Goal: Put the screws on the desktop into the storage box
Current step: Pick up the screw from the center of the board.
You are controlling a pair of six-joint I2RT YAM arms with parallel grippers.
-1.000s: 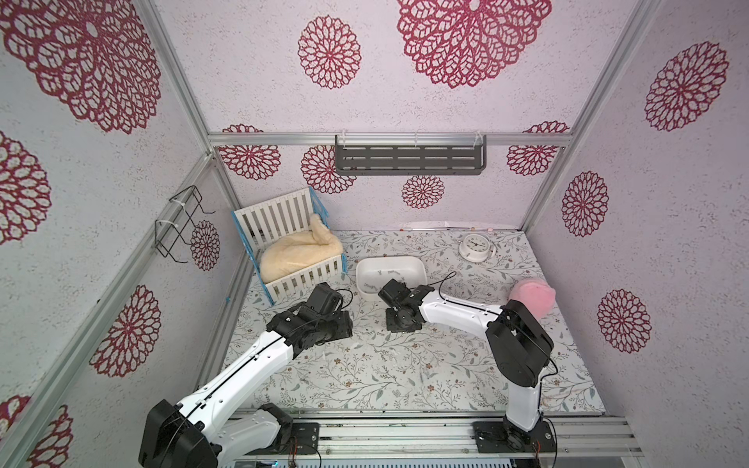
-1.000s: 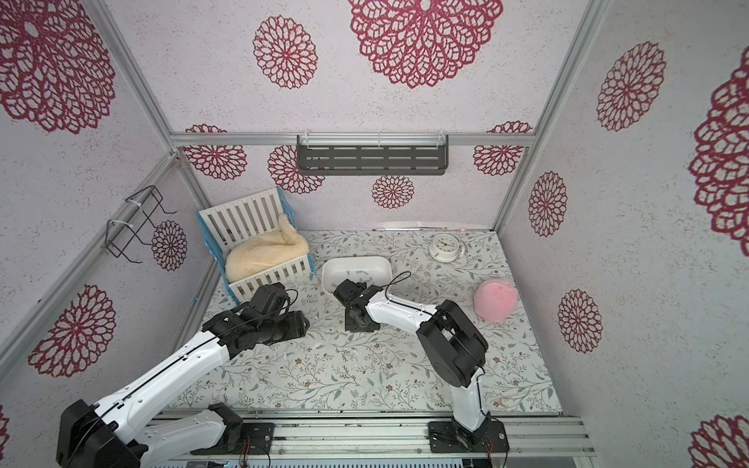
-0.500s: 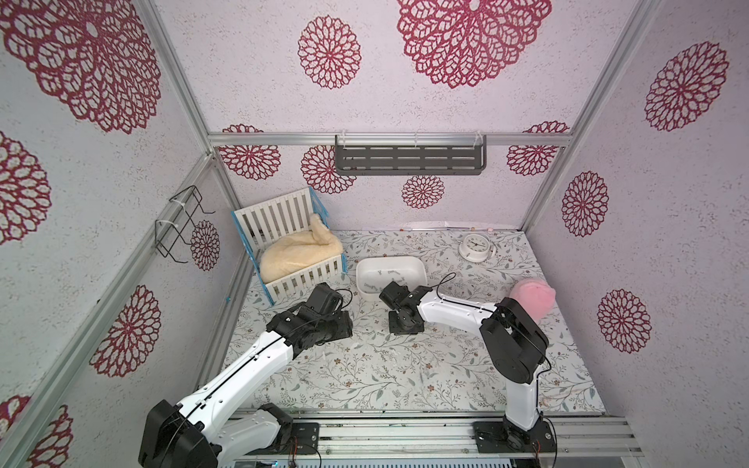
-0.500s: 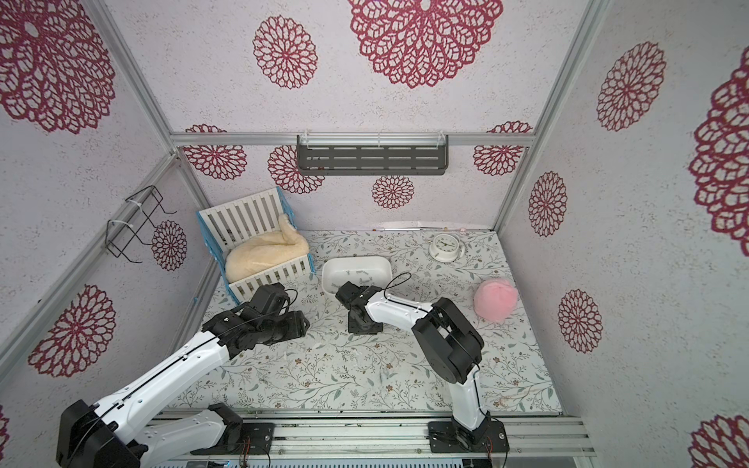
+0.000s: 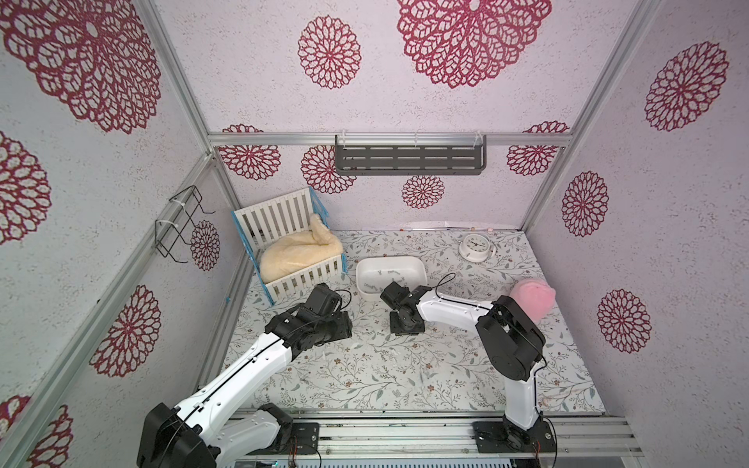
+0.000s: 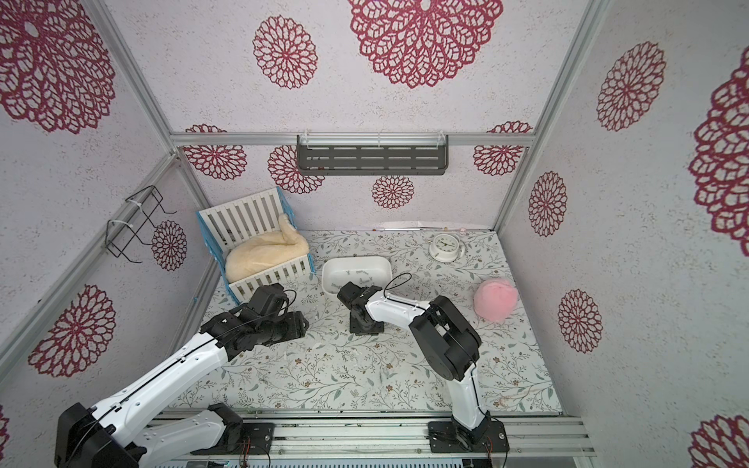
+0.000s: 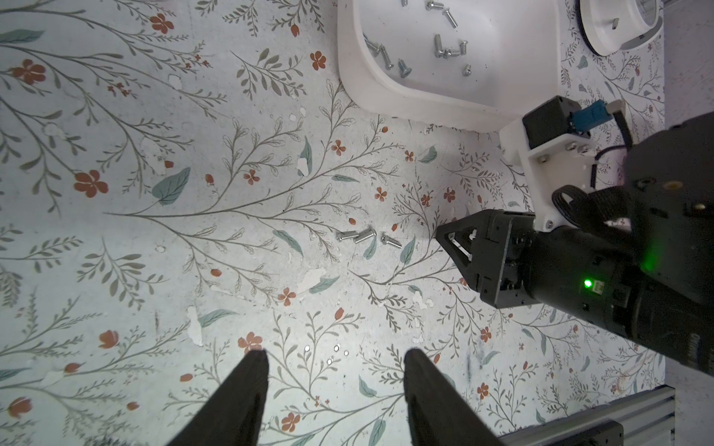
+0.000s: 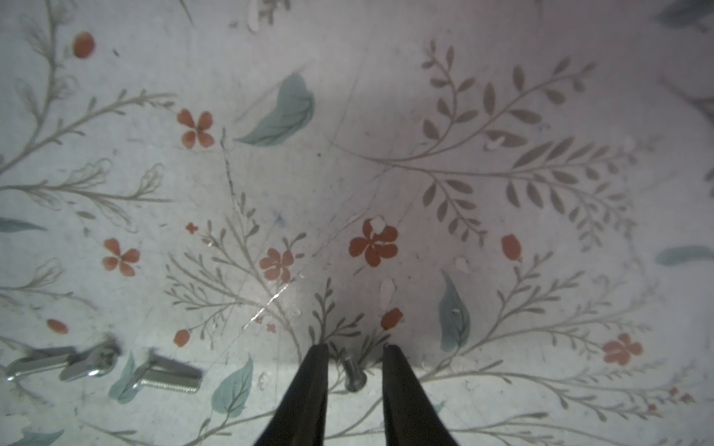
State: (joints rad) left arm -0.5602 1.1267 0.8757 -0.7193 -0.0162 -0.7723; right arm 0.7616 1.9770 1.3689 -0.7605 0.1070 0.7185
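Pale walls [image 5: 385,101] with crimson rosettes close the cell on three sides. Floor of the cell is the flat white desktop [image 5: 364,377] printed with grey-green vines and small brown-red flowers. In the left wrist view I see its print chipped in spots.

The plain white shallow plastic storage box [image 5: 390,258] sits toward the back of the desktop, between the white slatted crib [image 5: 283,210] with blue edges and the round white clock [image 5: 475,246].

Views compared:
- In both top views the tiny grey-silver metal screws [image 6: 360,278] read only as specks on the box floor.
- Only the right wrist view shows one loose screw [image 8: 352,372] on the desktop between the black fingers of the right gripper [image 8: 355,347]. The fingers are apart with a gap on each side, so nothing is clamped.
- The left wrist view gives roughly ten screws in the box [image 7: 444,50]. It also shows three loose ones [image 7: 365,235] close together on the desktop, just beside the right gripper's tip.
- Left gripper [image 7: 334,353]: fingers wide apart, nothing between them, near the trio but clear of it.

Around and in the way:
- The right arm [image 5: 454,316] overhangs the box's near edge in both top views and hides part of it.
- A cream fluffy cloth [image 5: 296,255] fills the crib.
- A pink fluffy ball [image 5: 533,302] lies near the right wall.
- A dark grey slotted shelf [image 5: 409,160] hangs on the back wall, and a black wire rack [image 5: 178,223] on the left wall.
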